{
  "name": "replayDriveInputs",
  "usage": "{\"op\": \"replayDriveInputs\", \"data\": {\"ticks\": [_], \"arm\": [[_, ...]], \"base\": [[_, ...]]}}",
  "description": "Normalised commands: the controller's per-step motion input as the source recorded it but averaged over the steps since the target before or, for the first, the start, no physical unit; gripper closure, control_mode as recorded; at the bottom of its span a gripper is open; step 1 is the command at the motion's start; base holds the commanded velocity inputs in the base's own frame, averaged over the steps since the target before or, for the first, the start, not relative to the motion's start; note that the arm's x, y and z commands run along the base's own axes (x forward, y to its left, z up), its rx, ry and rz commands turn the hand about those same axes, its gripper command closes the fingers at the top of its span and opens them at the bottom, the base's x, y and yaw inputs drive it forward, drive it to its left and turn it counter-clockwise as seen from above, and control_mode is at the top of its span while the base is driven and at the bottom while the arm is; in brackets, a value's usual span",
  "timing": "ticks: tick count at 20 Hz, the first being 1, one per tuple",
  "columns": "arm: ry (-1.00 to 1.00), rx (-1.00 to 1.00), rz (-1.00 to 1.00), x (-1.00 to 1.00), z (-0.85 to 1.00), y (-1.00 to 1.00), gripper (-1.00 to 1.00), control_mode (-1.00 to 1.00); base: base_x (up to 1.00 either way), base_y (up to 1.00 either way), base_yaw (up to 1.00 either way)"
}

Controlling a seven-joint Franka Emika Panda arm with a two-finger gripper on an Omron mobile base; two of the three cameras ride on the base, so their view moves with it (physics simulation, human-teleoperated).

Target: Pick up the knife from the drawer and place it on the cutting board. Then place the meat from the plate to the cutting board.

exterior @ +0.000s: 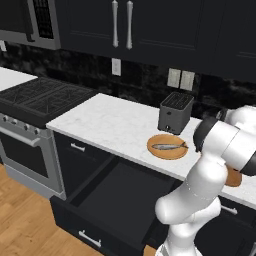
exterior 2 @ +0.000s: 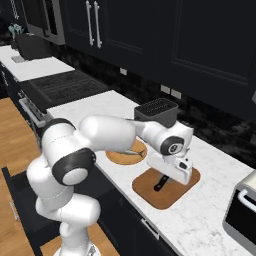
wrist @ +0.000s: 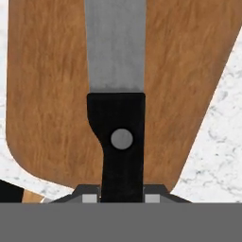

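up close, knife [wrist: 116,94] over cutting board [wrist: 47,94]

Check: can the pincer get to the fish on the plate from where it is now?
Probably not yet: the pincer is shut on the knife over the cutting board. The fish lies uncovered on the plate beside it.

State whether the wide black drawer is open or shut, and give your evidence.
Open. In the left base view the drawer is pulled out from the cabinet, its dark inside exposed, below the counter.

Plate [exterior 2: 126,154] in front of toaster [exterior 2: 156,113], beside cutting board [exterior 2: 186,184]
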Motion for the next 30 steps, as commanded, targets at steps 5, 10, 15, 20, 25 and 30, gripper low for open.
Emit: {"op": "replayDriveInputs", "data": {"ticks": [5,10,15,20,25,30], "arm": [[0.00,0.00,-0.03,-0.25,-0.34,0.20,1.00,-1.00],[0.00,-0.03,-0.06,-0.04,-0.23,0.01,-1.00,-1.00],[-0.08,-0.17,-0.07,0.00,0.17,0.04,-1.00,-1.00],[-0.16,-0.15,-0.01,-0.23,0.55,0.06,-1.00,-1.00],[-0.15,-0.03,0.00,-0.17,0.86,0.34,-1.00,-1.00],[-0.11,0.00,0.02,0.00,0.71,0.82,-1.00,-1.00]], "base": [[0.00,0.00,0.00],[0.00,0.00,0.00],[0.00,0.00,0.00],[0.00,0.00,0.00],[0.00,0.00,0.00],[0.00,0.00,0.00]]}}
